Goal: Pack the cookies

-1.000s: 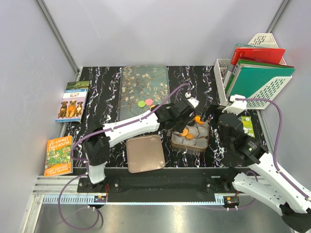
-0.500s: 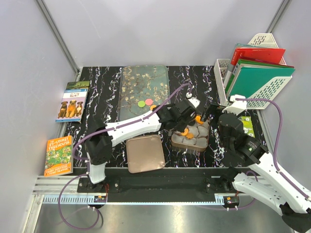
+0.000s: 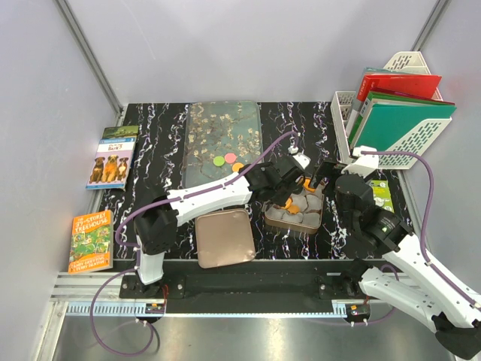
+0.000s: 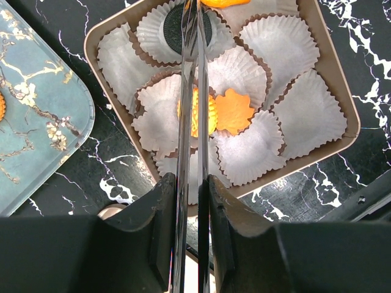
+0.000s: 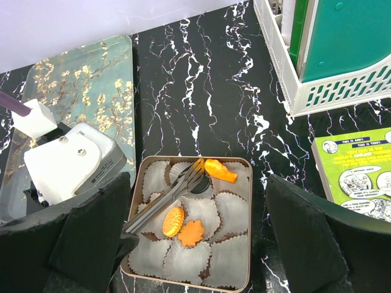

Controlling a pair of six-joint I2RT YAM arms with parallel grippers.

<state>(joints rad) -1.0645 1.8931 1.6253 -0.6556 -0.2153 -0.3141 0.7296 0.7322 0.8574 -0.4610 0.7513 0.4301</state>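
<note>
A black marble-patterned table (image 3: 150, 150) between grey walls carries the work. In the top view, over the last second the left arm has crept slightly toward the far right corner of the tin (image 3: 293, 226), and the right arm has barely moved. The tin, lid (image 3: 224, 238) and tray (image 3: 222, 124) have not shifted.

The left gripper (image 4: 190, 183) is clamped on a pair of tongs (image 5: 164, 202). The blades stand nearly together and reach out over the paper wrappers (image 4: 305, 116). A round orange cookie (image 5: 173, 221) sits tilted in a centre wrapper, just beside a leaf-shaped orange cookie (image 5: 191, 232). It lies under the blades, not at their tips, so it appears released; contact cannot be excluded. A dark cookie (image 4: 174, 30) and an elongated orange piece (image 5: 220, 170) occupy the far wrappers.

The placing step therefore looks nearly complete. A green cookie (image 3: 219, 159), a pink cookie (image 3: 230, 156) and a third orange cookie (image 3: 237, 167) remain on the tray.

The left arm stretches diagonally across the table, wrist pitched down over the tin. The right gripper (image 5: 198, 180) hovers beside the tin's right side, jaws spread wide, holding nothing.
</note>
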